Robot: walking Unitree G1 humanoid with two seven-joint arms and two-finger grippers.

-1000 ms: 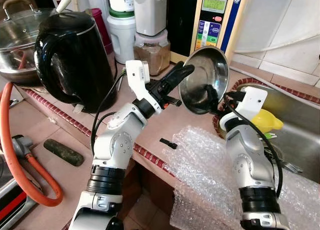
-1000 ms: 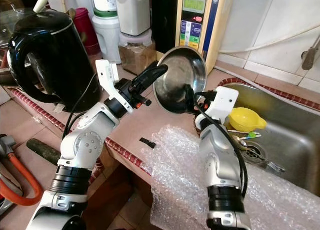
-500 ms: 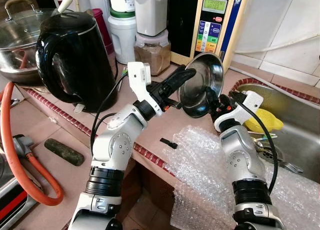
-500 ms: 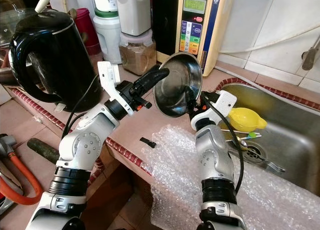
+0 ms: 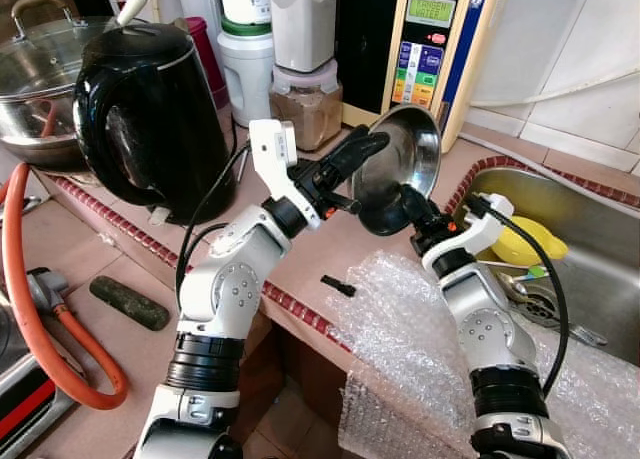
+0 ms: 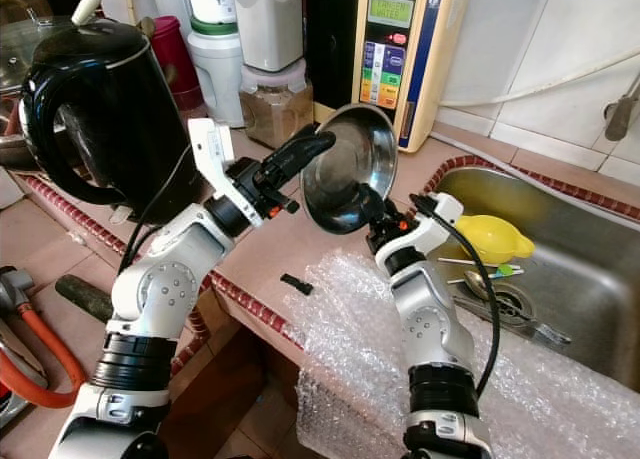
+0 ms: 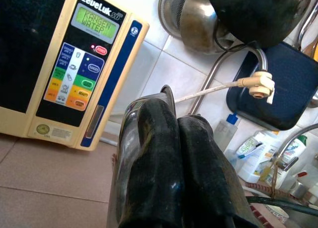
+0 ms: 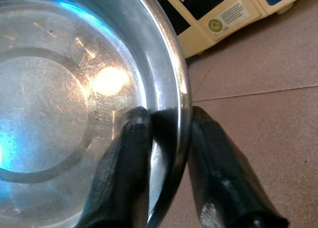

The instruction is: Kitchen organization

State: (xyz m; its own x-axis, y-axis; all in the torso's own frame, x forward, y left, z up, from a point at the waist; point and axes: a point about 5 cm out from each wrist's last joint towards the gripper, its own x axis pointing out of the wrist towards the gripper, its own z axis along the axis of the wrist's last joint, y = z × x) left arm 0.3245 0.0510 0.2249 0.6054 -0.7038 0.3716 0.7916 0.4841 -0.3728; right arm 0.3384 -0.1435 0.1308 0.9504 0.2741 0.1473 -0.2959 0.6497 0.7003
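A steel bowl (image 5: 402,157) hangs tilted above the counter, its mouth facing the sink side. My left gripper (image 5: 372,145) reaches in from the left. Its black fingers (image 7: 154,153) are pressed together at the bowl's upper rim (image 7: 121,153). My right gripper (image 5: 405,201) holds the bowl from below. In the right wrist view the rim (image 8: 181,99) runs between the two fingers, one inside the bowl (image 8: 49,99) and one outside. Both grippers are shut on the bowl.
A black kettle (image 5: 150,109) stands on the left of the counter, with jars (image 5: 305,99) and a water ioniser (image 5: 425,39) behind. Bubble wrap (image 5: 410,329) covers the counter's front edge. The sink (image 5: 600,229) on the right holds a yellow dish (image 5: 528,241). A small black piece (image 5: 337,284) lies nearby.
My right wrist has swung down and to the left under the bowl. The bowl has tipped and shifted slightly left. My left gripper has stayed at the rim.
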